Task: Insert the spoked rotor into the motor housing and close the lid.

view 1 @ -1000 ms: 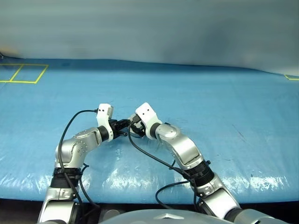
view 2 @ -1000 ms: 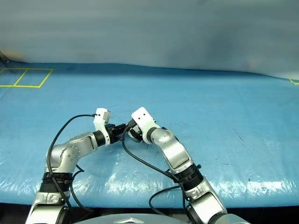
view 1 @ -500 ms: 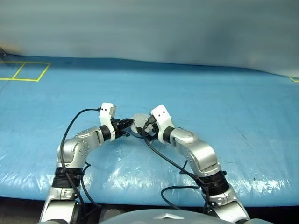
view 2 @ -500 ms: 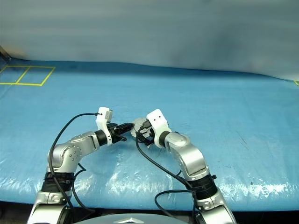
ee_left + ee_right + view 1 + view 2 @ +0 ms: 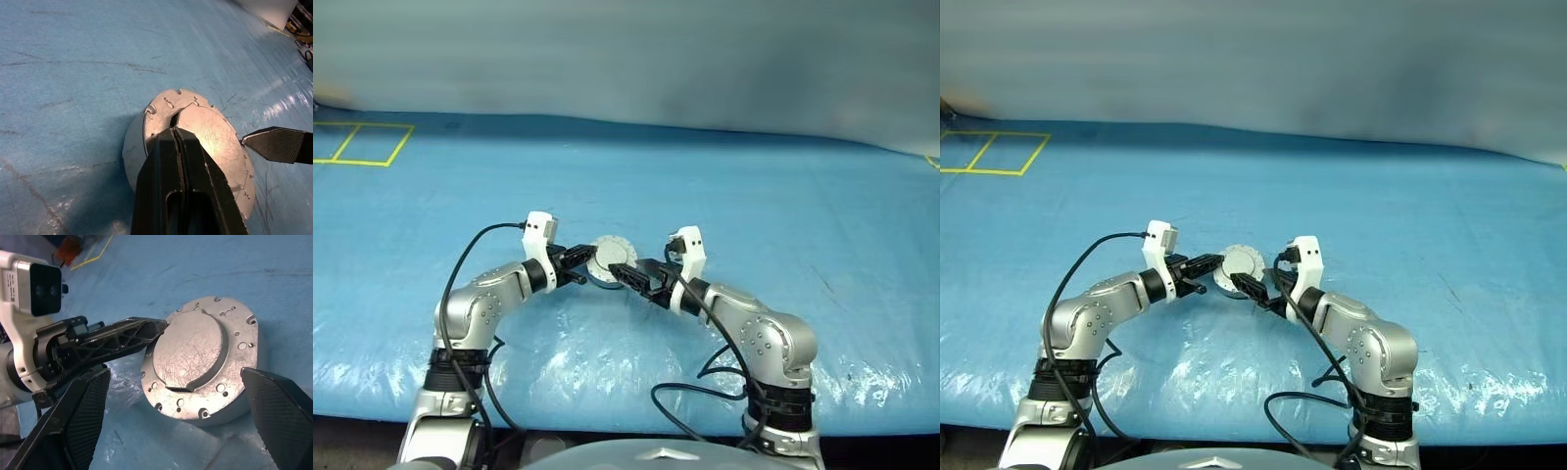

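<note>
Motor housing: the motor housing (image 5: pixel 230 396) is a round silver-grey metal body standing on the blue sheet (image 5: pixel 783 196), near the middle, between the two arms. Its side wall shows in the right wrist view; the inside is hidden.

Lid: the lid (image 5: pixel 195 352) lies flat on top of the housing, closed, smooth scratched outer face up. A ring of small holes runs round the flange beside it.

Spoked rotor: it cannot be made out, since the closed lid covers the housing's inside.

Left tool: the left tool (image 5: pixel 177 134) has its two black fingers pressed together with no gap. Their tips rest on the edge of the lid's raised centre; whether they pinch anything there cannot be told. In the head views it reaches the housing from the robot's left side.

Right tool: the right tool (image 5: pixel 171 431) stands wide, one finger (image 5: pixel 83 416) to either side of the housing and apart from it, holding nothing. In the left wrist view one tip sits just beside the housing's rim, seemingly clear of it.

Worktop: the worktop is covered by the crinkled blue sheet, with yellow tape lines (image 5: pixel 362 147) at the far left corner.
</note>
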Controlling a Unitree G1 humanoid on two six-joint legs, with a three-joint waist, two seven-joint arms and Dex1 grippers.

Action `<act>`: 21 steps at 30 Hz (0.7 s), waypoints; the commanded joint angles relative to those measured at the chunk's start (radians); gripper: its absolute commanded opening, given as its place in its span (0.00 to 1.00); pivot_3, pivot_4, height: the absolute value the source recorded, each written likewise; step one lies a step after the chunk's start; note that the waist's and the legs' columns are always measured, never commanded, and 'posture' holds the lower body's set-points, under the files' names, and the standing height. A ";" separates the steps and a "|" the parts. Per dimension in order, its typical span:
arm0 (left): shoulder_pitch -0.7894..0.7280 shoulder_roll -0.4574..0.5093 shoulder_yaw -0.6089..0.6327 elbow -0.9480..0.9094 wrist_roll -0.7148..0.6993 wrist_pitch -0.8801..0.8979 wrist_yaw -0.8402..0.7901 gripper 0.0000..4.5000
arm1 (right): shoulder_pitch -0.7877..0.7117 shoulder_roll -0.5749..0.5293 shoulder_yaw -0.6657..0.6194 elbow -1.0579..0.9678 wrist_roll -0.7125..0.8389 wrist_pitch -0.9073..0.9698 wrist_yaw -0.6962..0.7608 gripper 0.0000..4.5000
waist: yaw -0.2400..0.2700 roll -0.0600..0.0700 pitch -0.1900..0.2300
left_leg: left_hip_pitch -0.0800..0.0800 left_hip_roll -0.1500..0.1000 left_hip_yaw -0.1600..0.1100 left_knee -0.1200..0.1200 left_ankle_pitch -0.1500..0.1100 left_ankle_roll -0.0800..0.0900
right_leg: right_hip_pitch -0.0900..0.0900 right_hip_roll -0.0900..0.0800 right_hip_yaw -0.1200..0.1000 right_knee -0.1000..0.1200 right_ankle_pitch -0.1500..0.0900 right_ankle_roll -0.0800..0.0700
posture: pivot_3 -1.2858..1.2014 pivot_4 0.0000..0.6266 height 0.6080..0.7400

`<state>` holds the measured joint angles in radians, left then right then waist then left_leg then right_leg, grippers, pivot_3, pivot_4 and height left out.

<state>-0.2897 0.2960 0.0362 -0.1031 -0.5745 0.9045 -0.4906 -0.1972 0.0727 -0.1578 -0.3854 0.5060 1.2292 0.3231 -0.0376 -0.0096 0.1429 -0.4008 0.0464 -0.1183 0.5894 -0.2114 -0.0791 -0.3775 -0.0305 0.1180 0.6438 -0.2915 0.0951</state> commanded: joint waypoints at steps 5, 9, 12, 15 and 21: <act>0.023 -0.010 -0.036 -0.002 0.006 0.014 -0.019 0.00 | -0.034 0.146 -0.206 0.106 0.114 0.027 -0.192 1.00 | 0.000 0.003 0.004 | -0.005 0.000 0.000 0.001 0.000 0.000 | -0.003 0.000 -0.001 0.001 0.003 -0.002 | 0.52 0.24 1.00; 0.031 -0.009 -0.032 -0.009 0.006 0.015 -0.020 0.00 | -0.064 0.177 -0.283 0.150 0.203 0.078 -0.261 1.00 | 0.000 0.004 0.005 | -0.011 0.000 0.000 0.001 0.000 0.000 | -0.004 0.000 -0.001 0.001 0.005 -0.002 | 0.52 0.24 1.00; 0.032 -0.008 -0.030 -0.010 0.008 0.015 -0.020 0.00 | -0.057 0.184 -0.277 0.182 0.259 0.114 -0.282 1.00 | -0.002 0.004 0.004 | -0.011 0.000 0.000 0.001 0.000 0.000 | -0.004 0.000 -0.001 0.001 0.004 -0.003 | 0.52 0.24 1.00; 0.033 -0.008 -0.028 -0.010 0.009 0.014 -0.020 0.00 | -0.047 0.192 -0.248 0.203 0.311 0.133 -0.296 1.00 | -0.007 0.005 0.004 | -0.011 0.000 0.000 0.001 0.000 0.000 | -0.004 0.000 -0.001 0.001 0.004 -0.004 | 0.52 0.24 1.00; 0.034 -0.006 -0.028 -0.012 0.009 0.015 -0.022 0.00 | -0.045 0.228 -0.198 0.254 0.413 0.147 -0.318 1.00 | -0.017 0.005 0.004 | -0.010 0.000 0.000 0.002 0.000 0.001 | -0.003 0.000 -0.001 0.002 0.004 -0.003 | 0.52 0.24 1.00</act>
<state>-0.2748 0.2909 0.0385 -0.1185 -0.5697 0.9027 -0.5073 -0.2788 0.1309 -0.3955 -0.1671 0.8901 1.3439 0.0229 -0.0544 -0.0045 0.1469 -0.4109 0.0465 -0.1185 0.5914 -0.2109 -0.0784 -0.3808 -0.0305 0.1169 0.6457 -0.2874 0.0917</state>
